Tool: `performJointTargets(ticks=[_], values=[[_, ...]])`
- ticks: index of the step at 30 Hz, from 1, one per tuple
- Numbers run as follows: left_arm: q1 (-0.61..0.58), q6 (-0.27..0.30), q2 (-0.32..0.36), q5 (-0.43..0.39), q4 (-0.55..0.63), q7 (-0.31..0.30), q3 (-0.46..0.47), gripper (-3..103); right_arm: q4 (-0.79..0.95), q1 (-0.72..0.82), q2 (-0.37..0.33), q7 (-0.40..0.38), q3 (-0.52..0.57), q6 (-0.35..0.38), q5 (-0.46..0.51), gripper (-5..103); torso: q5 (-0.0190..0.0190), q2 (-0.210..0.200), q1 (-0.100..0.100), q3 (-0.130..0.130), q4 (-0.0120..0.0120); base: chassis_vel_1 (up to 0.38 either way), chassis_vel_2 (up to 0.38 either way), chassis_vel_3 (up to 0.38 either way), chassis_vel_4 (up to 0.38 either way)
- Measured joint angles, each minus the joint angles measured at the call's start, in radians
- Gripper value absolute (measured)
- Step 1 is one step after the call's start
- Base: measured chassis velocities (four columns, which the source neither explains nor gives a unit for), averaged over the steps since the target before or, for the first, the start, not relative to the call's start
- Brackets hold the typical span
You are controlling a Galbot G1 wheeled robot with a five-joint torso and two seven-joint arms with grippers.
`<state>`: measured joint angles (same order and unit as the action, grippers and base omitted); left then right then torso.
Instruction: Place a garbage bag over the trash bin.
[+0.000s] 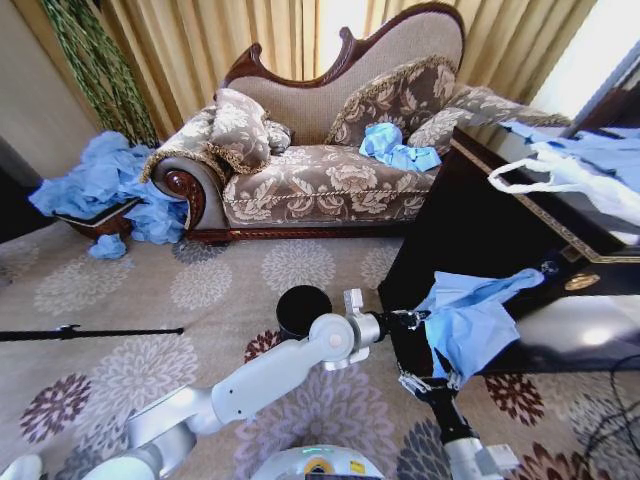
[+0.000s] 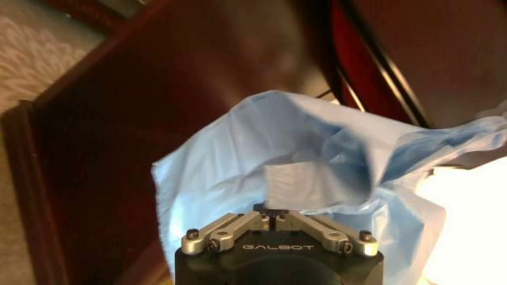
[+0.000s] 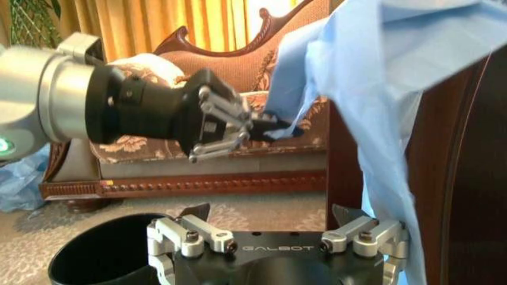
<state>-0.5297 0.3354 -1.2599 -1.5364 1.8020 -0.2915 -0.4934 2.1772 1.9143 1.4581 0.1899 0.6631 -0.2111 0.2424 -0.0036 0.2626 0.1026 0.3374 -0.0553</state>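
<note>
The garbage bag [image 1: 470, 322], thin, light blue and crinkled, hangs in the air in front of the dark table. My left gripper [image 1: 408, 320] reaches across from the left and is shut on the bag's left edge; in the left wrist view its fingers [image 2: 273, 215] meet on the plastic of the bag [image 2: 317, 154]. My right gripper [image 1: 428, 385] sits just below the bag, open, its fingers [image 3: 194, 212] spread wide with the bag [image 3: 380, 89] draping past one side. The small black trash bin [image 1: 303, 310] stands on the carpet left of both grippers, and its rim [image 3: 103, 252] is close to the right gripper.
A dark wooden table [image 1: 470, 230] stands right behind the bag, with a white loop-handled bag [image 1: 560, 180] on top. A patterned sofa [image 1: 320, 170] with a blue bag [image 1: 395, 148] lies beyond. Blue bags [image 1: 110, 185] are piled at far left. A black rod [image 1: 90, 332] lies on the carpet.
</note>
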Motion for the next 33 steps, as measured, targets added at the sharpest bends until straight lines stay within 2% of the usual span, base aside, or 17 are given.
performJointTargets(ticks=[18,33], values=[[-0.07,0.002,0.048,0.041,-0.001,0.006,0.037,0,0.023,0.048,0.001,0.079,0.021,-0.052,0.008,100,0.0001,0.0,0.0,0.0,0.0,0.0,0.0,0.0,0.0],[-0.094,0.002,0.059,0.042,0.042,0.006,0.042,0,0.019,0.047,0.004,0.086,0.016,-0.056,0.004,100,0.0002,0.0,0.0,0.0,0.0,0.0,0.0,0.0,0.0]])
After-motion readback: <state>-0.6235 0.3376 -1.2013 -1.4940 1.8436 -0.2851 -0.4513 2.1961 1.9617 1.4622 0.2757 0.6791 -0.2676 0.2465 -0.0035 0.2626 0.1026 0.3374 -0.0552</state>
